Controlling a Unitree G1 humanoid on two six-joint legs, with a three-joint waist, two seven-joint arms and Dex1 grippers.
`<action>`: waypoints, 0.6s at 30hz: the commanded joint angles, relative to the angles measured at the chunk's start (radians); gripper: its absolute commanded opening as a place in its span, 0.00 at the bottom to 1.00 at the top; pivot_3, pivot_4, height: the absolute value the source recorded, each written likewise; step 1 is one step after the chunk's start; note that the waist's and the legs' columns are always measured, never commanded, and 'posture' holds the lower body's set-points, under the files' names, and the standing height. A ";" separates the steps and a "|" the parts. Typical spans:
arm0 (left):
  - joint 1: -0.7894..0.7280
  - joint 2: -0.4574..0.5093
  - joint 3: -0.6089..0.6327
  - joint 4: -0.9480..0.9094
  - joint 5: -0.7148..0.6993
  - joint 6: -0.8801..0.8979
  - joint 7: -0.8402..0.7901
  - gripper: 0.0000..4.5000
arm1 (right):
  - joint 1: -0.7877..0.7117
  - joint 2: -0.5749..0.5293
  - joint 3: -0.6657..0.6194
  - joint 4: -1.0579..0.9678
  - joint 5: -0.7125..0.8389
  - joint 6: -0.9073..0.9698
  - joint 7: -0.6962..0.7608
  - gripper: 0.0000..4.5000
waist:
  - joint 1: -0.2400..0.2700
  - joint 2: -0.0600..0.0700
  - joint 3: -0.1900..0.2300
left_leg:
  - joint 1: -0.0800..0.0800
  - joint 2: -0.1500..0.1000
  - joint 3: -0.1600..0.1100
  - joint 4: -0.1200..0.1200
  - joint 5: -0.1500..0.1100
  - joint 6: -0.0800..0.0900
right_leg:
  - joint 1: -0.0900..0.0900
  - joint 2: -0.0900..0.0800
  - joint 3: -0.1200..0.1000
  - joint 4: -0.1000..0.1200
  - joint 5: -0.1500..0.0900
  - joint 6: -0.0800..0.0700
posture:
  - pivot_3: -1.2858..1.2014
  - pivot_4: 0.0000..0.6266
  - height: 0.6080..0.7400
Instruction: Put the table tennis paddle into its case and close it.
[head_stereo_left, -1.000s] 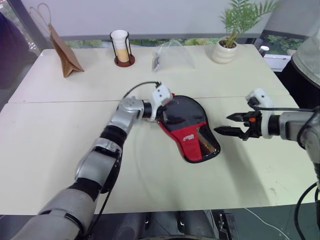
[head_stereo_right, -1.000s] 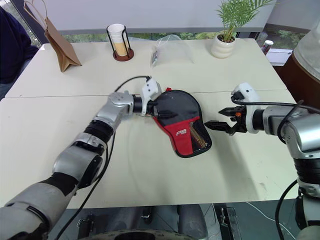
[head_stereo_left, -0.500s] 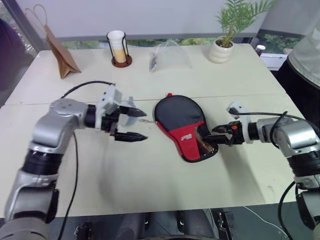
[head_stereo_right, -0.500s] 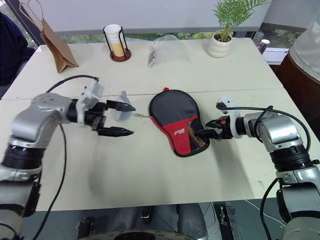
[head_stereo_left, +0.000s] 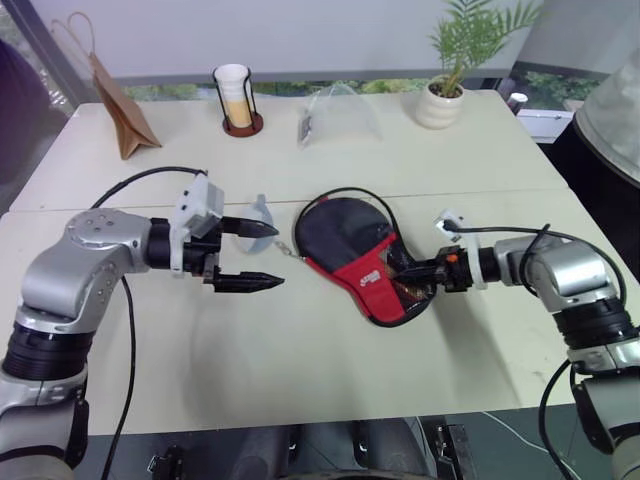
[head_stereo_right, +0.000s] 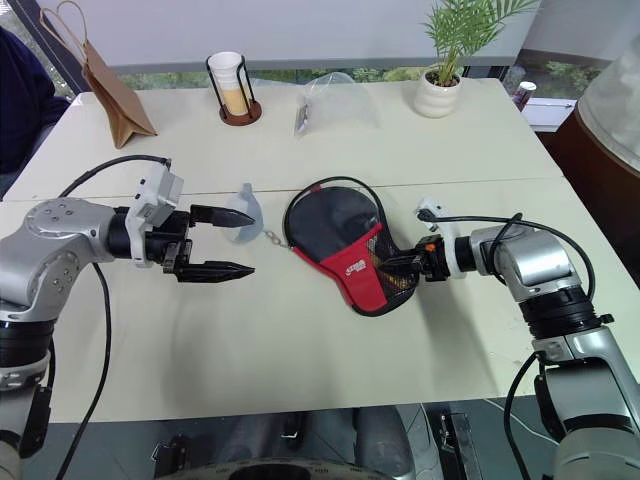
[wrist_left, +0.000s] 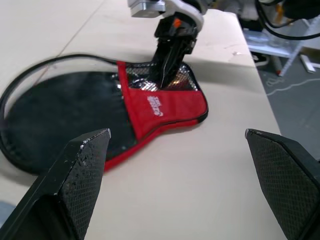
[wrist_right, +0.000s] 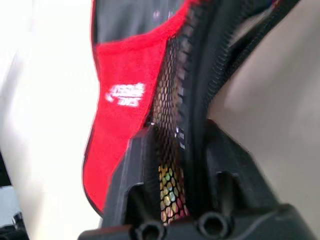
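Pinching the case at its mesh pocket edge, right tool clamps soft, limp fabric; left tool, at nine o'clock, stands wide, empty.

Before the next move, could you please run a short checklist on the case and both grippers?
1. Right gripper shut on the case at its mesh end: ok, fingers pinch the mesh edge in the right wrist view.
2. Left gripper open and clear of the case: ok.
3. Case flat on the table: not ok, its rim stands lifted.
4. Table tennis paddle inside the case: cannot tell.
5. Zip closed: not ok, the edge gapes.
6. Grey charm clear of the left fingers: cannot tell, it sits right behind the upper one.
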 joint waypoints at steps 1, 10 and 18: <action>-0.001 0.012 0.030 -0.032 -0.017 -0.019 0.015 1.00 | 0.038 0.012 0.010 -0.004 0.004 0.059 -0.017 0.01 | 0.001 0.000 0.000 | 0.001 0.000 0.000 0.000 0.000 0.000 | 0.001 0.000 0.000 0.000 -0.001 -0.001 | 0.52 0.24 0.95; -0.006 0.002 0.010 -0.022 -0.005 -0.051 0.030 1.00 | 0.201 0.028 -0.066 -0.238 0.129 0.293 -0.102 0.01 | 0.006 -0.001 -0.001 | 0.001 0.000 -0.001 -0.002 0.000 0.001 | 0.001 0.000 0.000 -0.001 -0.001 -0.002 | 0.52 0.24 0.95; -0.010 -0.006 -0.004 -0.028 -0.008 -0.059 0.043 1.00 | 0.397 0.111 -0.209 -0.516 0.270 0.539 -0.265 0.01 | 0.013 -0.007 -0.006 | 0.001 0.001 -0.001 -0.003 -0.001 0.001 | 0.001 0.000 0.000 -0.002 -0.003 -0.004 | 0.52 0.24 0.95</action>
